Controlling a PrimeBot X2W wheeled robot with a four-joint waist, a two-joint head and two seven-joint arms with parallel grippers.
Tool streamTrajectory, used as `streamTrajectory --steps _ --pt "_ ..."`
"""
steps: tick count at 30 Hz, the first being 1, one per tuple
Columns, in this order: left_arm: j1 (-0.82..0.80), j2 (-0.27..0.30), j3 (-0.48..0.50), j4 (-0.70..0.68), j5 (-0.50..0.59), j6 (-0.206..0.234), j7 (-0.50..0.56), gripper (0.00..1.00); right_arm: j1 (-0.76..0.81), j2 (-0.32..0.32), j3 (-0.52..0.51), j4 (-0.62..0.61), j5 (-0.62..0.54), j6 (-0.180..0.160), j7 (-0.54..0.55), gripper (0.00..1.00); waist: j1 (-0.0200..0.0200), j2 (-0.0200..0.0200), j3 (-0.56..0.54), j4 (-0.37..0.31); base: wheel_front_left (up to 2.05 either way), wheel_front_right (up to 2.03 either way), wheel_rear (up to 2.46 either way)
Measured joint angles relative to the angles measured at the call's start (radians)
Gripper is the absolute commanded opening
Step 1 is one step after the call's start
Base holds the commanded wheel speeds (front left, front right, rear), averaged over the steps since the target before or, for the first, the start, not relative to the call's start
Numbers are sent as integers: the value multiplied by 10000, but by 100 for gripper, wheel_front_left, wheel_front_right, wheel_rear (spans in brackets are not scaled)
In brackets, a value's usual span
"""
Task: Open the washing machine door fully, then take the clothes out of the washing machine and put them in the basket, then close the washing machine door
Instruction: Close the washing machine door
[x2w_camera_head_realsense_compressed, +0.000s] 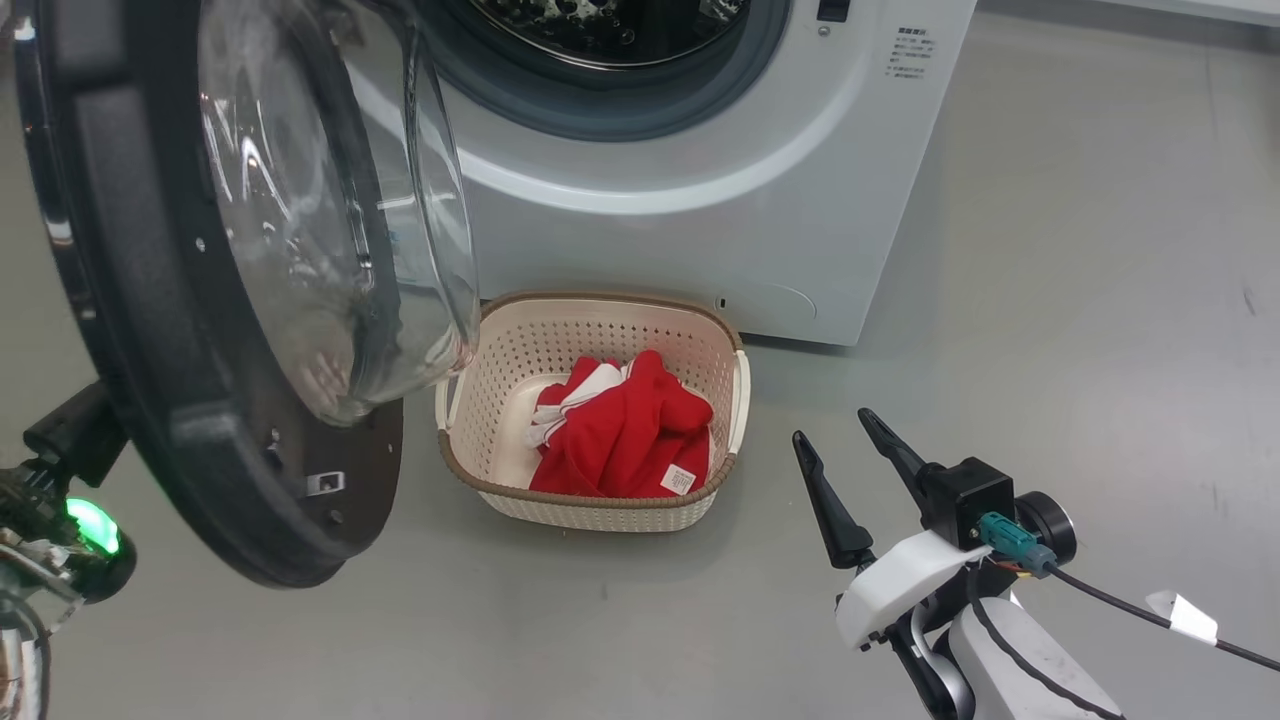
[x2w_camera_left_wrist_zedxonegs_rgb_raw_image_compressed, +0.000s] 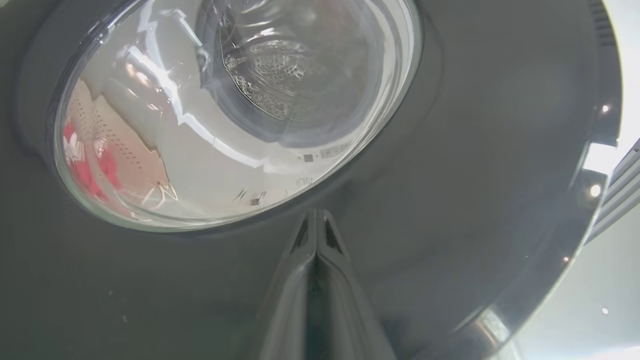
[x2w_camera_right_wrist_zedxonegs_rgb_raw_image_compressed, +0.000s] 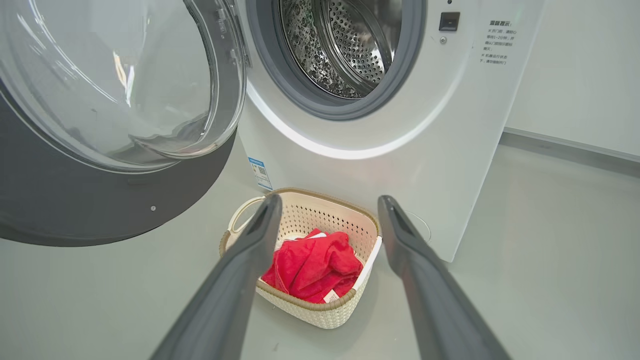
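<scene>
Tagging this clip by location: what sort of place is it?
Probably a laundry test area in a lab rather than a home: a white front-loading washing machine, a basket standing right before it, and a smooth grey floor around them.

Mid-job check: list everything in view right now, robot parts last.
washing machine: one, white, straight ahead.
washing machine door: one, black rim, clear glass, open at left.
basket: one, cream, brown rim, on floor before the machine.
clothes: one red garment, white trim, inside the basket.
sticker: one, blue, machine's lower front.
left gripper: one, dark fingers shut, at the door's outer face.
right gripper: one, dark fingers open, empty, right of basket.
</scene>
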Motion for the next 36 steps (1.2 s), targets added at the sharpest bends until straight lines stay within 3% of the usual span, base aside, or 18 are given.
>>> streamTrajectory --steps 13,21,36 --pt "-25 -1335 -128 -871 -566 -96 142 0 -6 12 27 0 42 -33 2 100 0 0 167 -1124 0 0 0" --pt "-500 -2002 -198 -1244 -533 -125 -305 0 -4 23 -176 -29 92 -282 0 100 0 0 306 -2117 0 0 0" --pt "-1681 -2069 232 -1154 535 -127 -2065 0 -9 50 -240 -512 441 -516 0 100 0 0 864 -3954 0 0 0"
